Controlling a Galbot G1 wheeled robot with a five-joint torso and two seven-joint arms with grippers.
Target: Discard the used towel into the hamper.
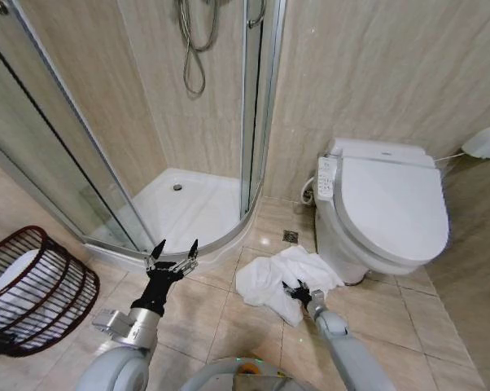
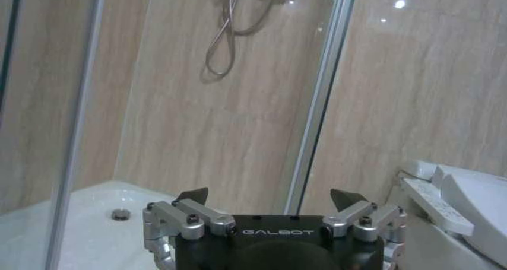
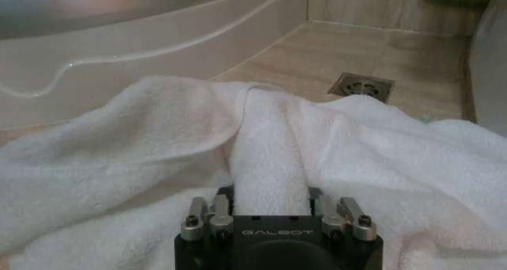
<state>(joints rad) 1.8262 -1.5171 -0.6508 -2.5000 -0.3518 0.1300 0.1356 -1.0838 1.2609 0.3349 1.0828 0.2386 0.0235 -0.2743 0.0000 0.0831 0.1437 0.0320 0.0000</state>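
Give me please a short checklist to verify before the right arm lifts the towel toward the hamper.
1. Right gripper closed on a fold of the white towel: not yet, but a ridge of cloth sits between its fingers.
2. Whole towel free of the toilet: cannot tell, one edge lies against its base.
3. Hamper mouth open: ok, it stands upright on the floor.
4. Left gripper away from the towel: ok, open, hovering near the shower tray.
5. Floor drain uncovered: ok.
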